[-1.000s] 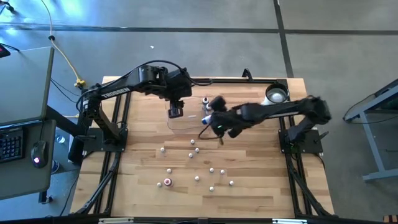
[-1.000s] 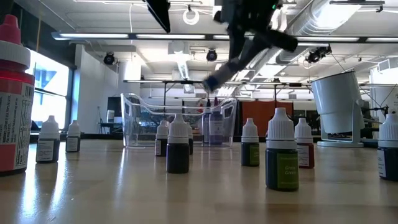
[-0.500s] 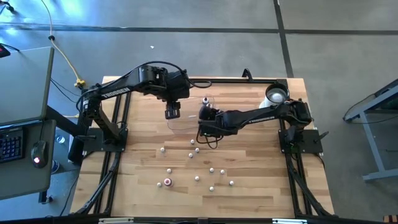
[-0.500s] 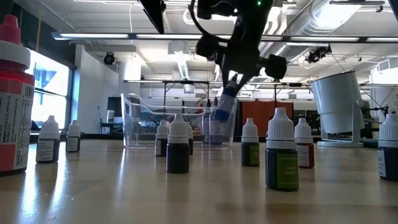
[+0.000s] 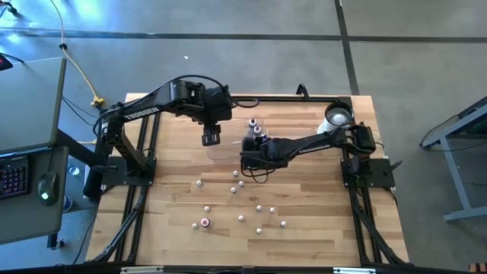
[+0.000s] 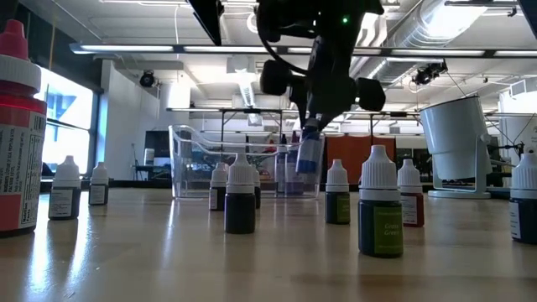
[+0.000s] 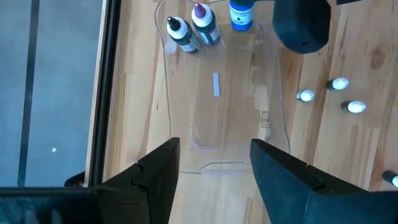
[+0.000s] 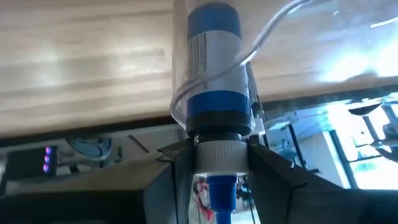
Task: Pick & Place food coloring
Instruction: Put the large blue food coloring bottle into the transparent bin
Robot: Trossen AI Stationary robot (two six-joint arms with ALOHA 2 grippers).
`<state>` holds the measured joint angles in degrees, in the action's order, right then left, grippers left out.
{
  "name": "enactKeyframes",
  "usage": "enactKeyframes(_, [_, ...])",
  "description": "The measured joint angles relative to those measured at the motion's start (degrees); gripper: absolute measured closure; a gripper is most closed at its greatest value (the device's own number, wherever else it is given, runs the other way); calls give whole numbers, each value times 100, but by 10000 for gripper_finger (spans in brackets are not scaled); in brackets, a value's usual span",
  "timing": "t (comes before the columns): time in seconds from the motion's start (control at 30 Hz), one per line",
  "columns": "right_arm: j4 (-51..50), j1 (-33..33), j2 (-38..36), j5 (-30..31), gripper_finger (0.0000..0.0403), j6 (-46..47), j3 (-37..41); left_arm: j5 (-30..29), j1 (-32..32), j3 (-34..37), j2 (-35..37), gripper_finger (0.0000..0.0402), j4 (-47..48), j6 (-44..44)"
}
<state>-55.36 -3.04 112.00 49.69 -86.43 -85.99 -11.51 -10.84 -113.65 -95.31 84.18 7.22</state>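
Observation:
The food coloring bottles are tiny, with whitish caps. Several stand loose on the near half of the table [image 5: 242,199], one of them with a red cap [image 5: 205,223]. The clear tray [image 7: 221,93] holds a dark bottle [image 7: 181,32] and a purple-capped one [image 7: 204,15], both upright at its far end. My right gripper [image 5: 251,144] is shut on a blue bottle [image 6: 309,151] over the tray's far right corner. My left gripper [image 7: 214,168] hovers open above the tray's near end, touching nothing. My right gripper pinches the blue bottle by its white cap [image 8: 217,155] between the two fingers [image 8: 174,168], coming from above and pointing down. The blue-labelled body [image 8: 214,62] hangs below the fingers, nearly upright. In the low view its base is above the tray floor.
A white cup-like object [image 5: 337,116] stands at the far right corner of the table. In the low view a large red-capped bottle [image 6: 17,126] stands close at the left, and a green bottle [image 6: 379,201] close at the right. The tray's walls [image 6: 180,159] rise around the bottles inside.
My right gripper has moved toward the table's left and down to the tray, carrying the blue bottle with it. The bottle has gone from strongly tilted to nearly upright and now hangs lower, over the tray's corner beside the two bottles.

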Motion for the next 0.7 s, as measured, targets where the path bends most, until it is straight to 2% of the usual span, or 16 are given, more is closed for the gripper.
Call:
enactKeyframes(0.33, [-38, -1, 52, -547, 281, -302, -6, -2, -1, 0, 0, 209, 0, 85])
enactKeyframes(0.7, [53, 50, 351, -328, 281, -363, -20, -4, -1, 2, -2, 209, 35, 143])
